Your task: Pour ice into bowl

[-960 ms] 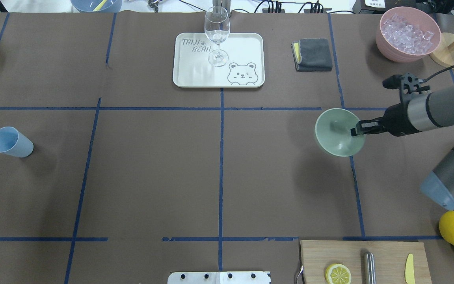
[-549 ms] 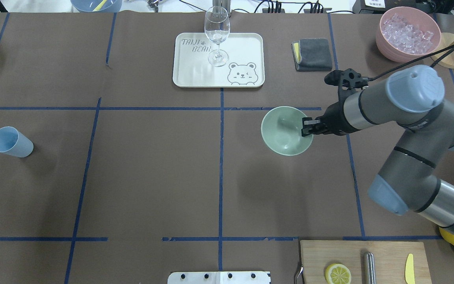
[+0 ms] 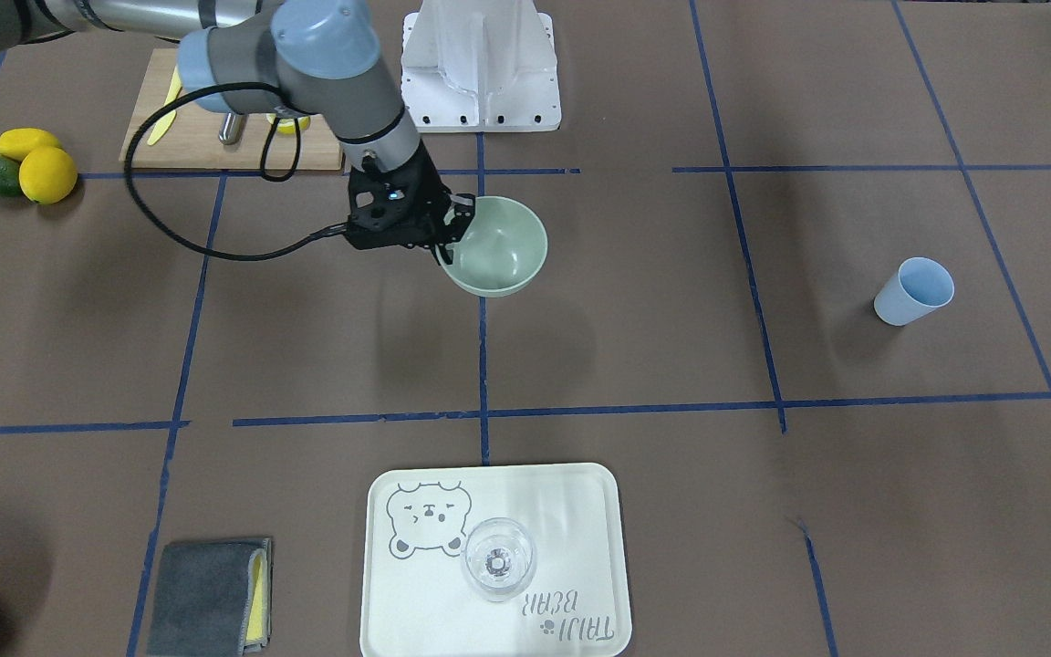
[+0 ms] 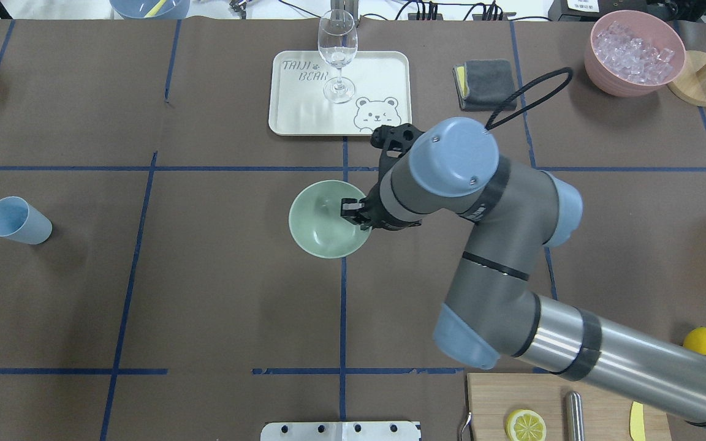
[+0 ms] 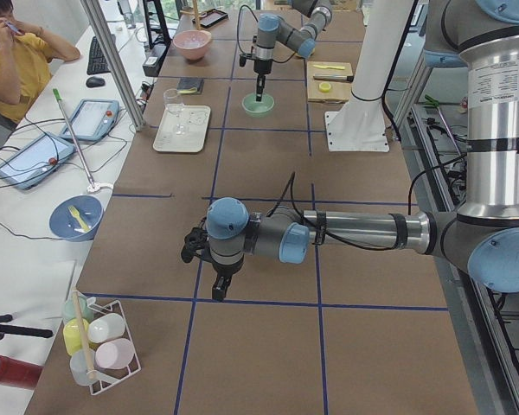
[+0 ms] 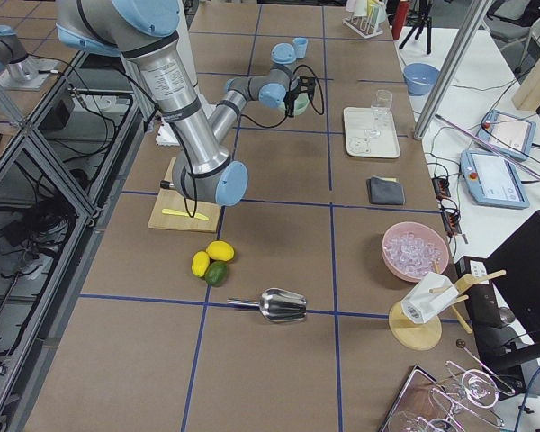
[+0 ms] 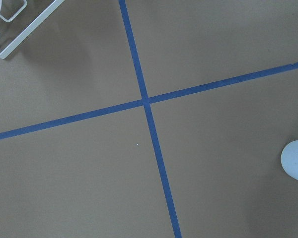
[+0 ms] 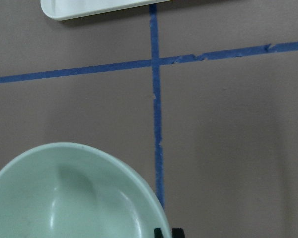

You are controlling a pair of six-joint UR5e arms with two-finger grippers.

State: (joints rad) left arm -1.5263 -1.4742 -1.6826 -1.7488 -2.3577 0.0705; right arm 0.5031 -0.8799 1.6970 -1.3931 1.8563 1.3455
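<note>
Presently the sage-green bowl (image 4: 322, 222) is hanging near the table's middle, straddling the blue centre tape line. It is showing empty and is apparently raised off the paper, since its shadow is falling apart from it in the front-facing view. The right gripper (image 4: 349, 212) is pinching the bowl's rim on the robot's right side, with one finger inside the wall and one outside, so the bowl is lying to the gripper's left. Being round, the bowl is offering no long axis to align.

The ice (image 4: 633, 48) is sitting in the pink tub (image 4: 598, 70) at the far right corner, well apart from the bowl and gripper, beyond and to the right of them. The right arm is standing nearer to it. The left gripper (image 5: 218, 290) is hovering at the left end, near the light blue cup (image 4: 17, 220); whether it is standing open or closed cannot be told.
</note>
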